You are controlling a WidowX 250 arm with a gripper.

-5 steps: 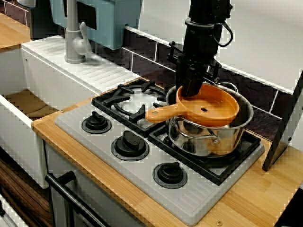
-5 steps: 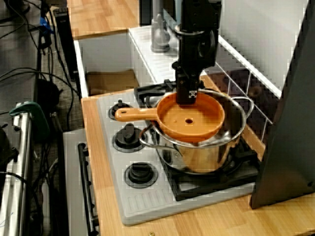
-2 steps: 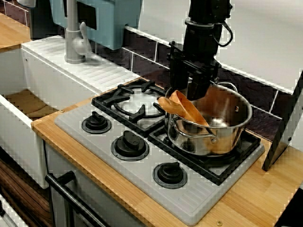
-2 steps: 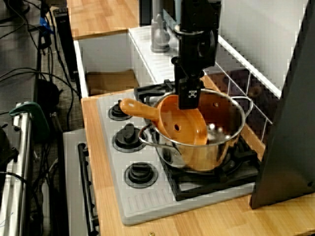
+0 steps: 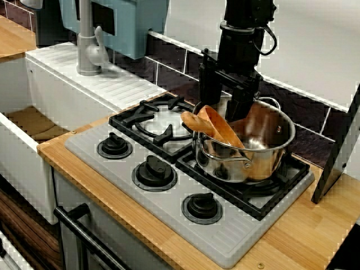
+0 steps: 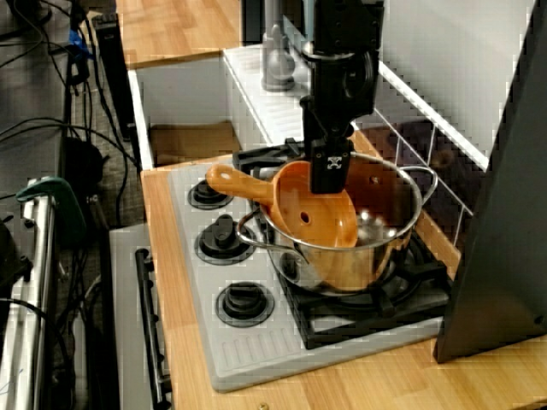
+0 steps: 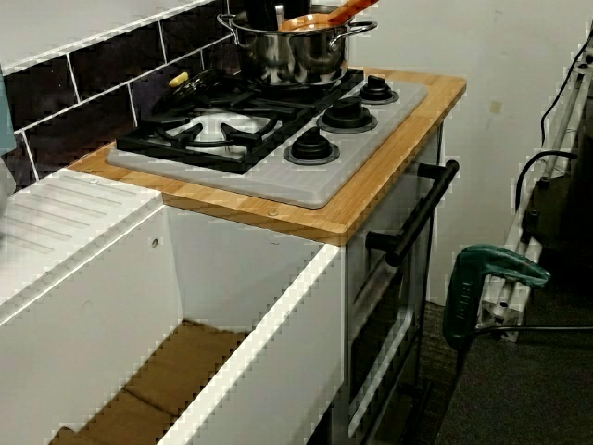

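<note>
Figure. One arm over a pot (image 5: 247, 163) on the stove (image 5: 236, 236), seen from the front, from the side and from the sink end.

The gripper (image 5: 226, 109) hung upright over the pot's back half. Its jaws stood apart and clamped on nothing. In the front view one finger (image 5: 206, 90) stood inside the pot's rim. The other finger (image 5: 248, 104) reached down inside the pot, near its back wall.

The scoop (image 5: 216, 126) lay in the pot, tipped steeply on edge. Its bowl leaned against the inside of the pot's rim, with the holed face turned toward the pot's middle. Its long axis ran from the pot's inside up and out across the rim. The handle stuck out on the side of the pot toward the knobs (image 5: 153, 171) and the free burner (image 5: 160, 121).

From the jaws, the scoop therefore lay lower and toward the pot's knob side. The handle end was the part farthest from the jaws, and the raised edge of the bowl was the nearest.

In the side view the gripper (image 6: 329, 175) overlapped that raised edge of the scoop (image 6: 299, 205). Whether a finger touched it could not be told.

The view from the sink end showed the pot (image 7: 296, 51) at the stove's far end. The scoop (image 7: 320, 17) rose slanting above the pot's rim there. The worktop (image 5: 292, 247) framed the stove on the pot's near side.
</note>
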